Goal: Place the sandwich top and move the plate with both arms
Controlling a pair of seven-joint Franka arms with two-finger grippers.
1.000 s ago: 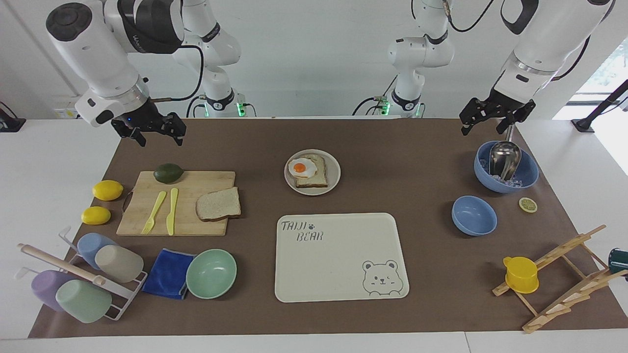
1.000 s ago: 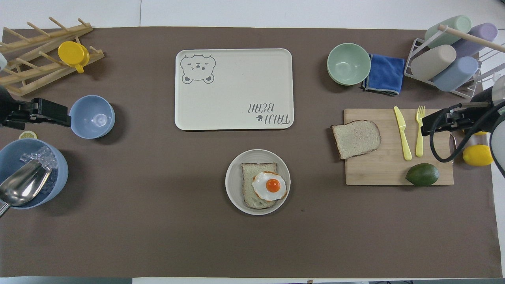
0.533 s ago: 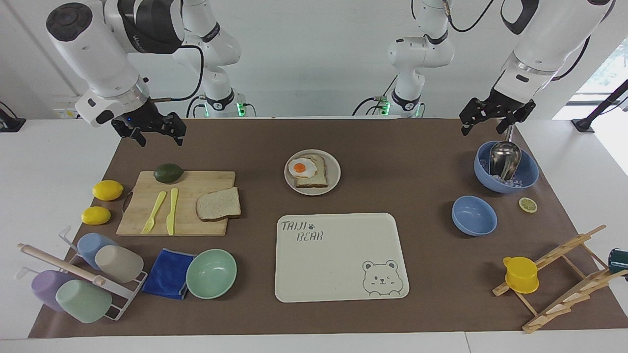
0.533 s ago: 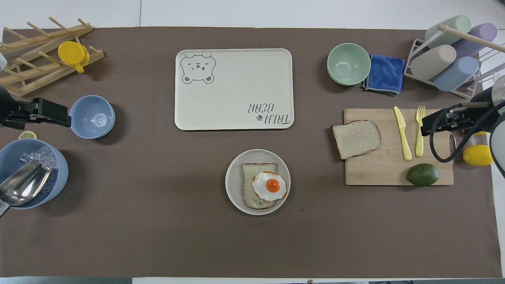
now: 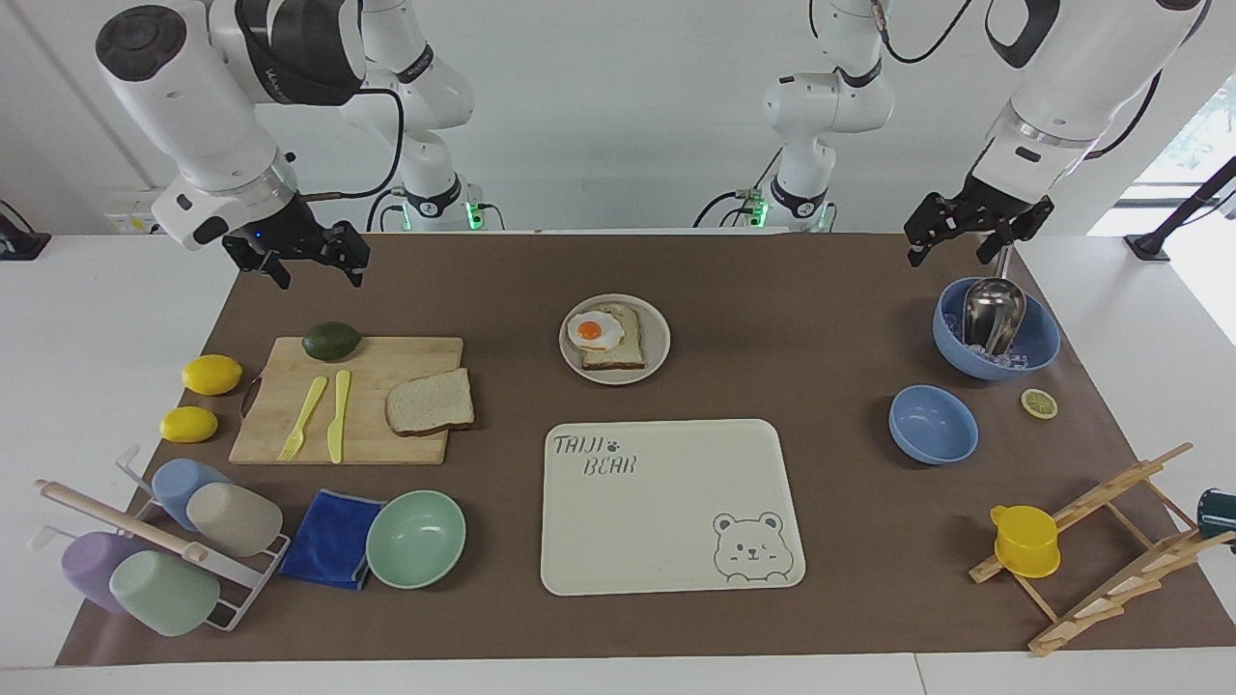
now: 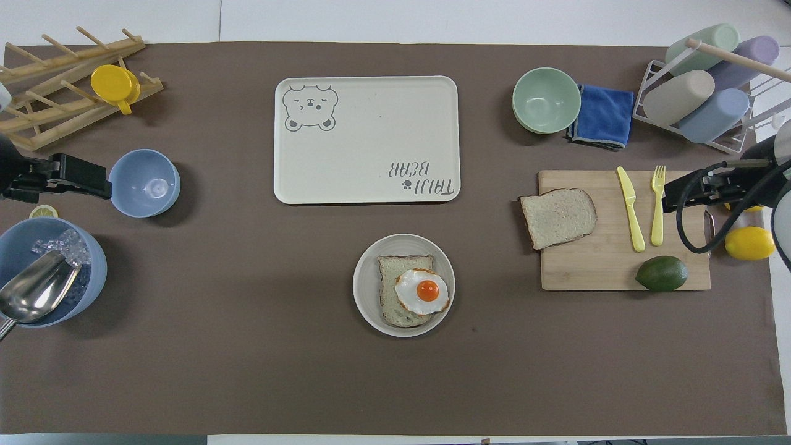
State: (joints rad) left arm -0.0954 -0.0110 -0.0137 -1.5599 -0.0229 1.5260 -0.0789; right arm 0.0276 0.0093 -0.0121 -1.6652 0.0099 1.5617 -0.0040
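Left gripper (image 5: 951, 241): jaws spread wide, nothing held, nothing touched. It hangs in the air over the desk (image 5: 792, 290) edge at the left arm's end, near the large blue bowl (image 5: 997, 328), which contains ice and a metal scoop (image 5: 993, 311).

Right gripper (image 5: 311, 263): jaws spread wide, nothing held, nothing touched. It hangs over the right arm's end of the desk, above the edge of the cutting board (image 5: 362, 425) where the avocado (image 5: 331, 340) lies.

Sandwich top (image 5: 431, 402): lies flat on the cutting board, at the end toward the desk centre, beside the yellow knife (image 5: 337, 413) and yellow fork (image 5: 303, 417).

Plate (image 5: 657, 333): stands at the desk centre and carries a bread slice (image 5: 618, 352) with a fried egg (image 5: 595, 330) on it. The plate is nearer to the robots than the tray (image 5: 666, 502). Nothing lies between the sandwich top and the plate.

Legible markings: the tray reads "TAIJI BEAR" and bears a bear drawing.

Other items: mint-green bowl (image 5: 416, 538), blue cloth (image 5: 331, 539).
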